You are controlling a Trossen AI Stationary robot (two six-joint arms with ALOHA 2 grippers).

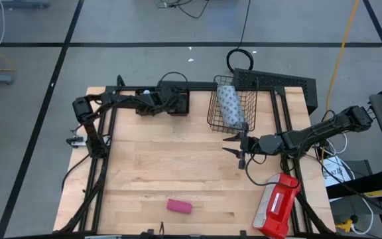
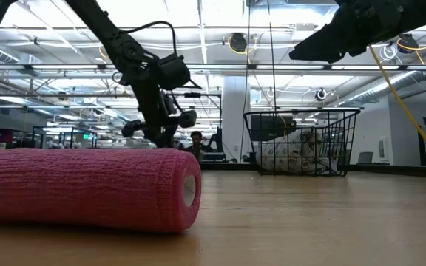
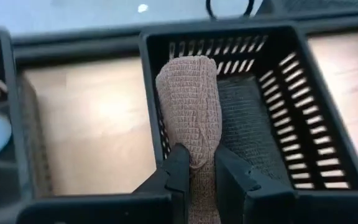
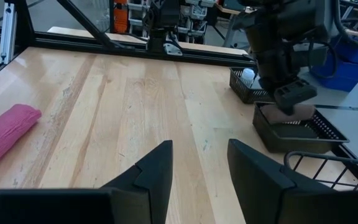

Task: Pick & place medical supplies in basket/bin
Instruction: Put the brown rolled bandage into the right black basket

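The left hand (image 3: 196,168) is clamped on the brown roll (image 3: 188,112), whose long axis runs along the small black tray (image 3: 303,112) it sits in, beside a black roll (image 3: 247,118). The right hand (image 1: 234,147) hangs part open, holding nothing, near the wire basket (image 1: 212,113) holding the dotted pack (image 1: 229,105). The pink roll (image 1: 179,206) lies on the surface (image 1: 164,166), well apart

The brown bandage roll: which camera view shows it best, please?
The left wrist view: the brown bandage roll is in mid-frame, pinched by the left gripper over a black tray. The right wrist view shows only a brown sliver under that gripper. In the high and low views it cannot be made out.
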